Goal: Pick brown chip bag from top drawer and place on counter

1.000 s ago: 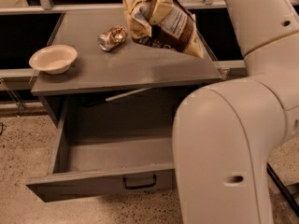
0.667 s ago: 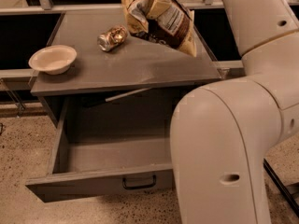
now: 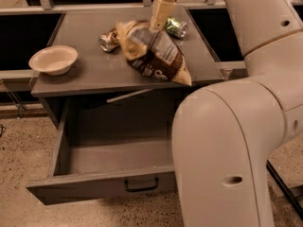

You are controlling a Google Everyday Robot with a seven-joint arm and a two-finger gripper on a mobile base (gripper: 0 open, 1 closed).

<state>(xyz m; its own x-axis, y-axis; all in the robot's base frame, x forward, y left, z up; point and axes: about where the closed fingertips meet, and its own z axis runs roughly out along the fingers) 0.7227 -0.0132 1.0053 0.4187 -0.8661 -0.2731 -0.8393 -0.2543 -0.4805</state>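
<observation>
The brown chip bag [image 3: 154, 55] is over the middle of the counter [image 3: 90, 70], tilted, its tan end pointing to the counter's back left. It looks blurred, and whether it rests on the surface I cannot tell. My gripper [image 3: 154, 8] is just above the bag's upper edge at the top of the view, with its fingers [image 3: 161, 12] spread and nothing between them. The top drawer [image 3: 71, 176] is pulled out below the counter and looks empty but for a long thin object at its back; its black handle [image 3: 141, 185] is on the front panel.
A crushed copper can [image 3: 109, 40] lies left of the bag and a green can [image 3: 176, 27] lies behind it. A white bowl [image 3: 53, 59] sits at the counter's left edge. My arm's large white body [image 3: 227, 145] covers the drawer's right side.
The chip bag has dropped from under the gripper at the counter's back right, down and to the left over the middle of the counter. The green can behind it now shows.
</observation>
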